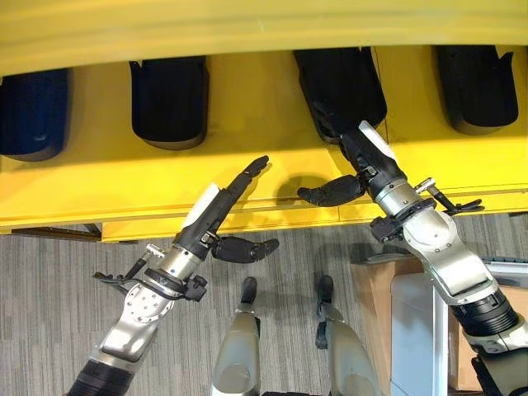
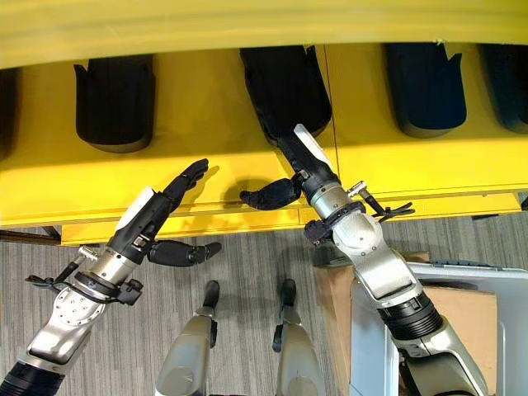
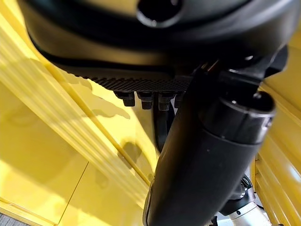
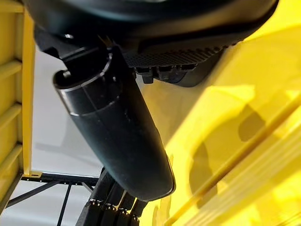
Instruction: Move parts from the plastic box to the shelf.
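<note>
Left eye view: the yellow shelf point(image 1: 247, 132) had four black parts sitting in a row near its back edge, a blue-black one point(image 1: 33, 114) toward the left end, then a second point(image 1: 169, 101), a third point(image 1: 340, 82), and the last point(image 1: 477, 87) toward the right end. The left hand point(image 1: 216, 213) was over the shelf's front edge with its fingers stretched out straight and the thumb sticking out sideways, holding nothing. The right hand point(image 1: 363, 153) reached further in, fingers straight and resting against the front end of the third part, thumb splayed off to the side over the shelf. Down at the lower right was a pale plastic box point(image 1: 417, 330) next to a cardboard box point(image 1: 375, 305) on the grey floor point(image 1: 49, 297).

Right eye view: same story, the right hand point(image 2: 307, 161) was flat against the part point(image 2: 285, 82), nothing pinched, and the left hand point(image 2: 157, 210) was spread open near the front edge.

Left wrist view: its thumb point(image 3: 207, 155) and straight fingertips point(image 3: 143, 98) hung above bare yellow shelf.

Right wrist view: its thumb point(image 4: 117, 136) stood clear and straight fingertips point(image 4: 164, 70) lay up against a dark part point(image 4: 197, 77) on the shelf.
</note>
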You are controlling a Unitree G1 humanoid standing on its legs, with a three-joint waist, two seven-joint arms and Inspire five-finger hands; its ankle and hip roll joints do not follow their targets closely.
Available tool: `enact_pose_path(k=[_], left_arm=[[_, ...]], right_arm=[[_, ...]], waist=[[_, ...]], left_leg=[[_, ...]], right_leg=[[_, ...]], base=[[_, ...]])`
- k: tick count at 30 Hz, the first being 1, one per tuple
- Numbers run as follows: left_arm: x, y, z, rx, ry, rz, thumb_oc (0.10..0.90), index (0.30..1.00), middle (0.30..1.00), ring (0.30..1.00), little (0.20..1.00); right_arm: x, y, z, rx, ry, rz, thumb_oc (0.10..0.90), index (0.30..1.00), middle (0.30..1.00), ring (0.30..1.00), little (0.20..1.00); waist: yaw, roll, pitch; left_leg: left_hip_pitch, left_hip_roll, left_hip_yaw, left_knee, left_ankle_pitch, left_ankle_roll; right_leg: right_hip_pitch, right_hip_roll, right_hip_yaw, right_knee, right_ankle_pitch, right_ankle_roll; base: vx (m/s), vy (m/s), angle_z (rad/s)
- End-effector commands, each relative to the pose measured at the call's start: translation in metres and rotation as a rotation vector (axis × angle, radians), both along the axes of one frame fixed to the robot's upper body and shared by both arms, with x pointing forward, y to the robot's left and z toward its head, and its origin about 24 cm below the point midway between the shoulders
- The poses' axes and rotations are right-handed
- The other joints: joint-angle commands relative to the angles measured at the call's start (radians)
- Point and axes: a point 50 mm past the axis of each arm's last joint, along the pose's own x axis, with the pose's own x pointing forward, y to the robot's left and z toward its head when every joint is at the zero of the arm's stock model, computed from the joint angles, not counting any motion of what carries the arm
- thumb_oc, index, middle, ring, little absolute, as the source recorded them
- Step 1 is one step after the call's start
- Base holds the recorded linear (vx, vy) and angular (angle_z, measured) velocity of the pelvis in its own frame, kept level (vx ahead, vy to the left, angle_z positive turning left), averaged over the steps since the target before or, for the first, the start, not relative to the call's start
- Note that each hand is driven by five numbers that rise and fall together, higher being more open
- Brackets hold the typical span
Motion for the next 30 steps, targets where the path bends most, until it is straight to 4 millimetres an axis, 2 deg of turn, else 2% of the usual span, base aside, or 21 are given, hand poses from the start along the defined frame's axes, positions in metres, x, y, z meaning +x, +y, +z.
enact_pose_path(k=[1,8,22,30], left_arm=[[-0.021,-0.015,0.048,-0.062,-0.246,-0.12,0.9,1.0,1.0,1.0,1.0],[-0.021,-0.014,0.048,-0.059,-0.248,-0.116,0.9,1.0,1.0,1.0,1.0],[-0.019,-0.019,0.051,-0.06,-0.257,-0.124,0.9,1.0,1.0,1.0,1.0],[-0.018,-0.021,0.052,-0.064,-0.264,-0.125,0.9,1.0,1.0,1.0,1.0]], right_arm=[[-0.027,0.031,0.063,0.063,-0.274,0.191,0.9,1.0,1.0,1.0,1.0],[-0.022,0.03,0.058,0.141,-0.224,0.178,0.9,1.0,1.0,1.0,1.0],[-0.021,0.038,0.054,0.229,-0.237,0.181,0.9,1.0,1.0,1.0,1.0],[-0.021,0.04,0.052,0.202,-0.257,0.15,0.9,1.0,1.0,1.0,1.0]], waist=[[-0.006,-0.023,-0.073],[-0.008,-0.025,-0.073],[-0.011,-0.009,-0.07],[-0.015,0.006,-0.07]], left_leg=[[-0.012,0.002,0.076,0.049,-0.069,0.063],[-0.007,0.001,0.078,0.047,-0.069,0.065],[0.003,-0.005,0.078,0.04,-0.069,0.067],[0.006,-0.009,0.077,0.041,-0.07,0.069]], right_leg=[[0.081,-0.063,0.014,0.067,-0.138,0.035],[0.085,-0.061,0.016,0.064,-0.136,0.036],[0.083,-0.063,0.021,0.063,-0.134,0.036],[0.076,-0.065,0.024,0.073,-0.137,0.034]], base=[[0.0,0.0,0.0],[0.0,0.0,0.0],[0.0,0.0,0.0],[0.0,0.013,0.0]])
